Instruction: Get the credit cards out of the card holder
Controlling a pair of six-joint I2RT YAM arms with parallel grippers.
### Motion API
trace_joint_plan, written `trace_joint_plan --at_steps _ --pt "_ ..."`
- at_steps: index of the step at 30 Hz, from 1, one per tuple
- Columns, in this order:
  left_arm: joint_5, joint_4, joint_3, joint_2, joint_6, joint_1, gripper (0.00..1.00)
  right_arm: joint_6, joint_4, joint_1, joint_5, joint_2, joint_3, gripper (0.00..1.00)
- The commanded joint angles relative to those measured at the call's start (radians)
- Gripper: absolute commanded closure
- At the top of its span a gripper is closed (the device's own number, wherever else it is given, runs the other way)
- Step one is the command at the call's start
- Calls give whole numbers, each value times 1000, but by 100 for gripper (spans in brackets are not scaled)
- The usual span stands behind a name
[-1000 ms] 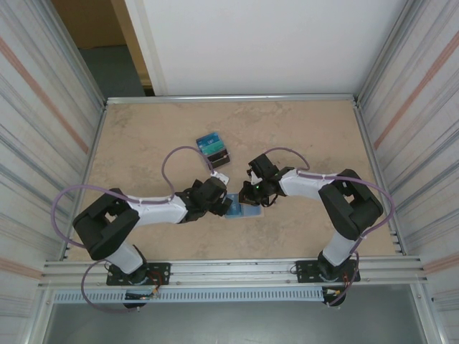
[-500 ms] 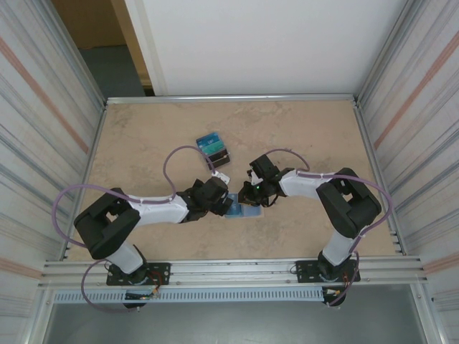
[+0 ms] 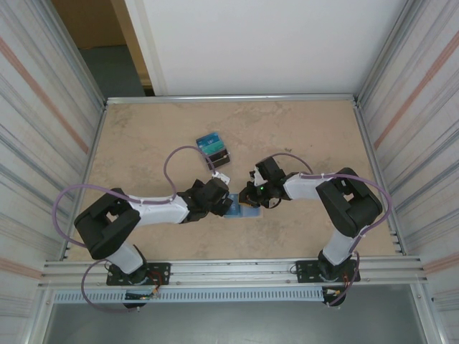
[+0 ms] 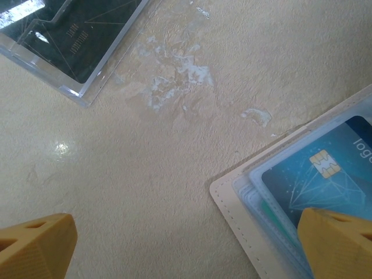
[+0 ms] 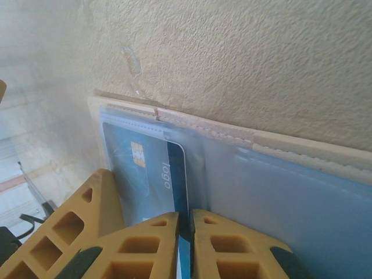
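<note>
Big picture first: the table (image 3: 143,143) is mostly bare, and both my arms meet near the middle of it, over the card holder (image 5: 244,139). It's lying open and flat, right under both pincers. A small pile of cards (image 3: 213,149) sits well beyond my left pincer (image 4: 186,247), so some of the job looks done already.

That left pincer is spread as wide as it goes and isn't gripping anything. One fingertip is over the near end of the holder, the other is out over bare tabletop. My guess is it's there to pin the holder down.

My right pincer (image 5: 186,221) is the busy one. It's squeezed nearly closed on the edge of a blue card (image 5: 145,168), the one with the chip and "logo" printed on it. The card is sitting in the holder's clear pocket, just ahead of my fingertips. The view is really tight here, so I can't say for sure whether I've got the card alone or a bit of the sleeve too.

So I'd call this the pull-out step. Next move as I see it: keep the pinch firm and slide the card straight back along the pocket, low and flat. The left side needs to keep the holder from dragging along. Then carry it over to the pile.
</note>
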Motion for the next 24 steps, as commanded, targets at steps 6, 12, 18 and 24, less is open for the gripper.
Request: trace_joint_plan --at_steps 6,12,18,24 --pt "-3 -82 5 29 -8 -22 1 44 113 -7 -89 8 -29 86" --pt "-7 -88 11 27 -9 -27 1 49 132 -9 -94 22 -33 85" --pt "-8 -91 14 27 -11 -33 1 57 157 -9 -94 34 -39 86" --pt "-20 -99 17 30 -22 -36 1 70 185 -9 -98 36 -52 90"
